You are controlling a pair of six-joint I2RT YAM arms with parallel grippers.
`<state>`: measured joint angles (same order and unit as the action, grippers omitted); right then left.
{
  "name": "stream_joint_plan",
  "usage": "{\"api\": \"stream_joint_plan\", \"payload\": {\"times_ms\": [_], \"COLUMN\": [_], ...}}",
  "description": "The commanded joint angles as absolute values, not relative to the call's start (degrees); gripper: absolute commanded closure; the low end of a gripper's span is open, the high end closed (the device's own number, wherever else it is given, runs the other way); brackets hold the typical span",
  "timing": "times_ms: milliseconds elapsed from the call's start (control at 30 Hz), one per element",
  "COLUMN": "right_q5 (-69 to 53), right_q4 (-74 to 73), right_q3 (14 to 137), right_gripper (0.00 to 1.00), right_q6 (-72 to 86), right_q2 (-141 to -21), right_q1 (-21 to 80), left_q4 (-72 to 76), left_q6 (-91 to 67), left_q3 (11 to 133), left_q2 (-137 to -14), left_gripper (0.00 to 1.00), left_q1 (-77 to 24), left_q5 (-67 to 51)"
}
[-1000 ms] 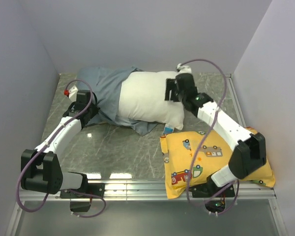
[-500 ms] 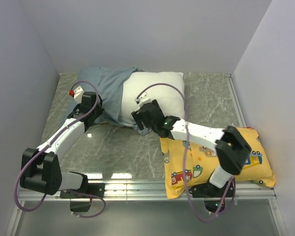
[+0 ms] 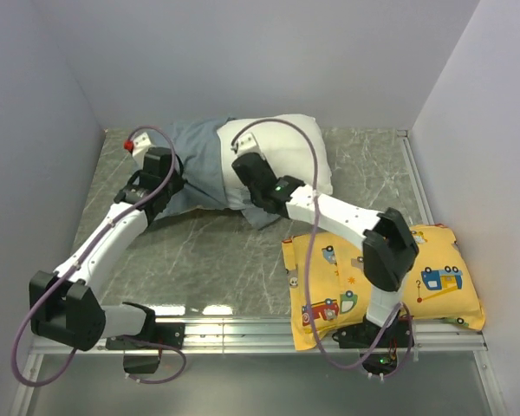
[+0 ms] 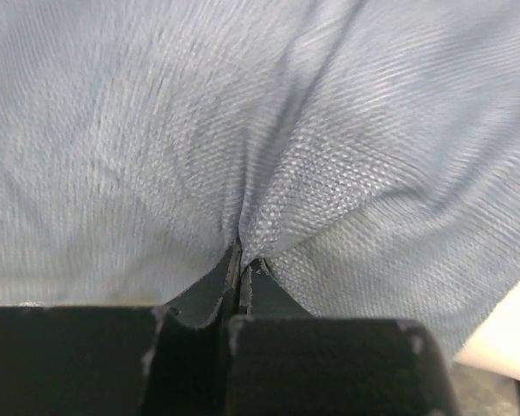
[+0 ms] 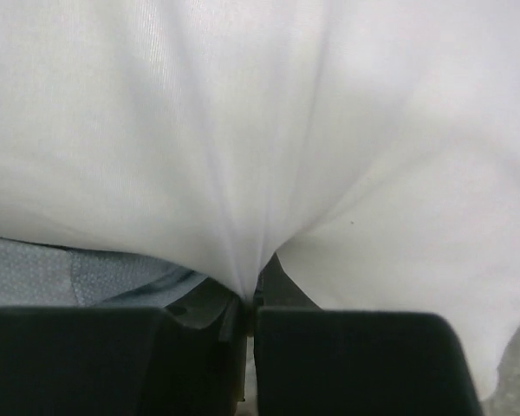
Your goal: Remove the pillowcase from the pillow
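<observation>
- While my left claw (image 3: 167,180) is pinched tight on a fold of the pillowcase (image 3: 198,160), my right claw (image 3: 248,173) is pinched tight on the white skin of the pillow (image 3: 293,149).
- Seen from my left wrist, the two black fingers (image 4: 199,342) meet with a ridge of blue-grey weave (image 4: 243,130) drawn up between their tips, and creases fan away from that spot toward 12 o'clock.
- At 4 o'clock in that same view, a sliver of white peeks out past the edge of the blue cloth.
- Seen from my right wrist, the claw (image 5: 247,299) has its jaws together on a gathered pleat of white fabric (image 5: 286,113), which fills nearly the whole view.
- Low at 8 o'clock in the right wrist view, a strip of blue-grey cloth (image 5: 61,264) lies under the white bulge.
- From above, the pillow lies across the far side of the table (image 3: 217,251), around 12 o'clock, with its bare white end pointing toward 2 o'clock.
- Its other end, toward 10 o'clock, sits inside the bunched pillowcase, and a loose flap of that cover trails out beneath my right arm.
- My two claws sit near each other, left one at 10 o'clock on the blue part, right one just beside the line where blue gives way to white.
- A yellow pillow (image 3: 433,277) printed with cartoon vehicles rests at 4 o'clock, by the base of my right arm, apart from the white one.
</observation>
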<state>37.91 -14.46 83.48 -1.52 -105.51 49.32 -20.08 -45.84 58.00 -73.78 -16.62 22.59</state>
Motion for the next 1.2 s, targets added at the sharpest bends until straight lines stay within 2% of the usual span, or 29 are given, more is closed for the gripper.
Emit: {"api": "stream_joint_plan", "payload": {"times_ms": [0, 100, 233, 267, 333, 367, 433, 467, 567, 667, 800, 900, 1033, 1167], "right_q5": [39.73, 37.53, 30.34, 28.67, 21.82, 19.27, 12.67, 10.66, 2.57, -2.27, -4.22, -3.78, -4.48, -3.87], "right_q4": [-22.13, -27.33, -30.66, -31.8, -32.43, -32.43, -32.17, -30.95, -30.49, -29.45, -31.01, -37.6, -34.11, -33.75], "right_q3": [93.67, 101.93, 112.29, 113.54, 115.22, 115.05, 114.61, 114.09, 114.6, 114.79, 118.63, 130.48, 125.18, 124.45], "right_gripper": [1.0, 1.0, 1.0, 1.0, 1.0, 1.0, 1.0, 1.0, 1.0, 1.0, 1.0, 1.0, 1.0, 1.0], "right_q6": [-4.22, -4.57, -2.12, -1.07, 2.98, 4.29, 8.42, 10.87, 15.01, 18.71, 21.27, 21.18, 22.58, 23.29], "right_q2": [-93.62, -90.71, -94.38, -98.05, -104.02, -106.06, -110.02, -113.35, -120.13, -124.01, -128.22, -133.93, -132.2, -131.49], "right_q1": [48.96, 48.61, 43.52, 40.2, 37.02, 34.74, 33.14, 32.61, 30.5, 28.74, 27.16, 26.9, 26.54, 26.54], "left_q4": [-24.08, -27.23, -29.53, -29.88, -31.28, -31.03, -31.81, -32.08, -33.66, -31.48, -29.36, -29.88, -30.06, -27.43], "left_q6": [-40.09, -36.48, -32.36, -31.91, -30.68, -30.15, -29.44, -29.44, -29.53, -29.36, -30.5, -29.8, -30.93, -36.62], "left_q3": [67.2, 75.89, 86.9, 88.75, 94.38, 95.61, 99.3, 100.71, 106.77, 109.78, 108.2, 107.06, 102.67, 92.67], "left_q2": [-69.35, -69.26, -73.9, -76.79, -80.31, -83.73, -87.52, -91.19, -96.74, -95.9, -90.98, -87.37, -82.54, -80.68], "left_gripper": [0.99, 0.99, 0.91, 0.84, 0.78, 0.69, 0.62, 0.54, 0.4, 0.31, 0.26, 0.25, 0.23, 0.23], "left_q1": [-17.49, -19.77, -20.65, -20.57, -20.57, -20.48, -19.95, -19.43, -18.81, -19.68, -21.53, -25.21, -30.05, -38.04], "left_q5": [27.42, 29.35, 29.01, 28.83, 28.04, 27.25, 25.41, 22.62, 17.07, 14.24, 11.43, 15.27, 19.41, 26.79]}}
